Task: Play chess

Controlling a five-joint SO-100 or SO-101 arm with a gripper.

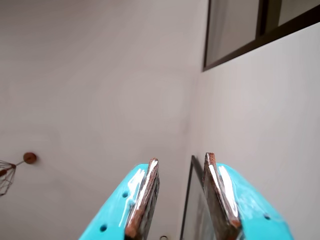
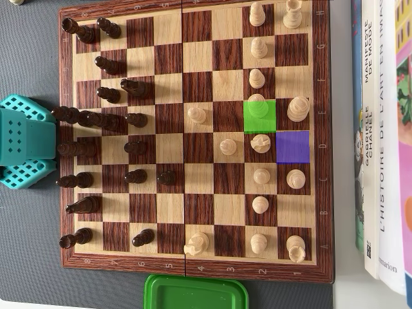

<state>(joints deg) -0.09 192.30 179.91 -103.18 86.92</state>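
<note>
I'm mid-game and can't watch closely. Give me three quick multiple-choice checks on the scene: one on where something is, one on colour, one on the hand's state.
1. In the overhead view, where is the green box?
A. On the board
B. Just past the board's bottom edge
C. On the books

2. Which colours mark the two tinted squares?
A. Red and yellow
B. Blue and orange
C. Green and purple

3. How is the hand in the wrist view?
A. Open and empty
B. Shut on a pawn
C. Shut on a book

Answers:
1 B, the green box lies below the board.
2 C, a green square and a purple square show.
3 A, the hand has its fingers apart with only wall between them.
</note>
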